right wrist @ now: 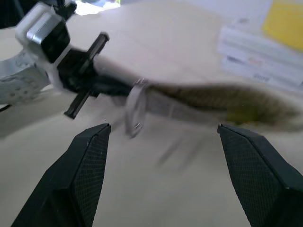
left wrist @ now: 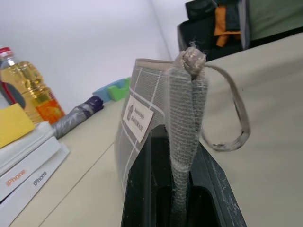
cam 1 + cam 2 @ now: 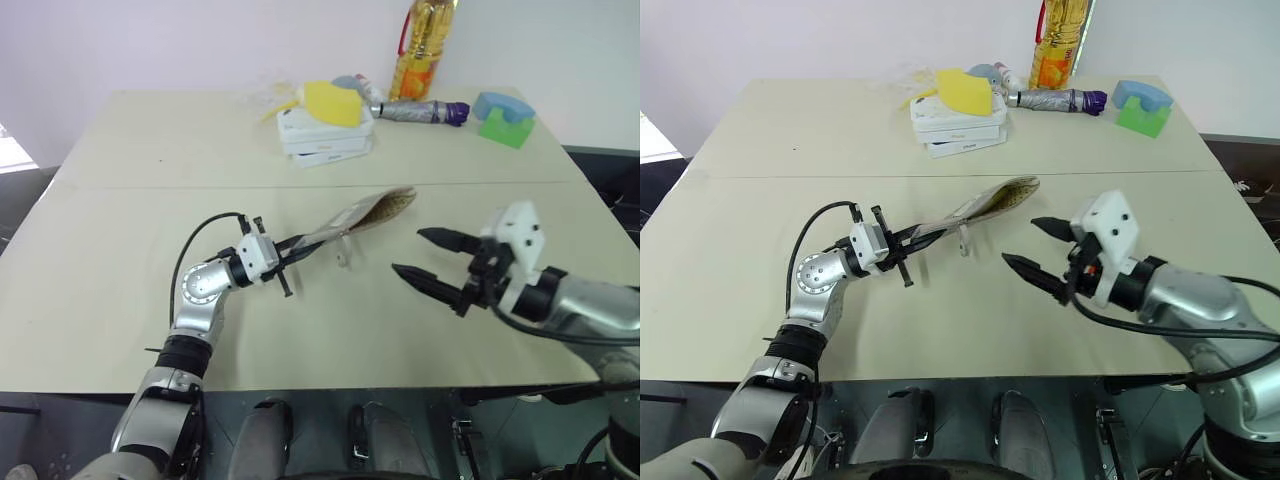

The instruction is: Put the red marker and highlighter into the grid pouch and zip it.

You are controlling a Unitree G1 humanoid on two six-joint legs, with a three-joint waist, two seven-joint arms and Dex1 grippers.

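Observation:
My left gripper (image 3: 300,246) is shut on one end of the grid pouch (image 3: 360,213), a grey fabric case with white grid lines and a small white label (image 2: 138,118). It holds the pouch off the table, edge up, with the far end slanting away toward the middle of the table. A thin wrist loop (image 3: 343,258) dangles from the held end. Just right of the pouch my right gripper (image 3: 408,252) stands open and empty, its fingers (image 1: 90,156) pointing at the pouch. The red marker and the highlighter are hidden.
At the back of the table (image 3: 120,300) lies a stack of white boxes (image 3: 325,140) with a yellow block on top. Behind stand an oil bottle (image 3: 420,50), a folded umbrella (image 3: 425,110) and blue and green blocks (image 3: 505,118). The table's front edge runs just below both arms.

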